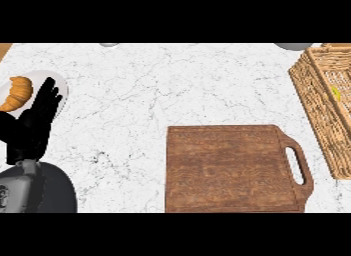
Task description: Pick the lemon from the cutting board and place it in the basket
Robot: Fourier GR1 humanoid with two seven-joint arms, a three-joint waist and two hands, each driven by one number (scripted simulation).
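Observation:
The brown wooden cutting board [230,167] lies at the lower middle of the counter, handle to the right, with nothing on it. A wicker basket [318,95] stands at the right edge. Inside it a small sliver of yellow, the lemon [336,93], shows through the basket's weave. My left hand [29,125] rests open at the left, fingers straight and pointing up, far from the board and basket. My right hand shows nowhere in the head view.
A white plate [1,95] with an orange croissant [17,93] sits at the far left, partly behind my left hand. One pale and one dark grey round object [292,46] peek in at the counter's far edge. White marble counter lies between the plate and board.

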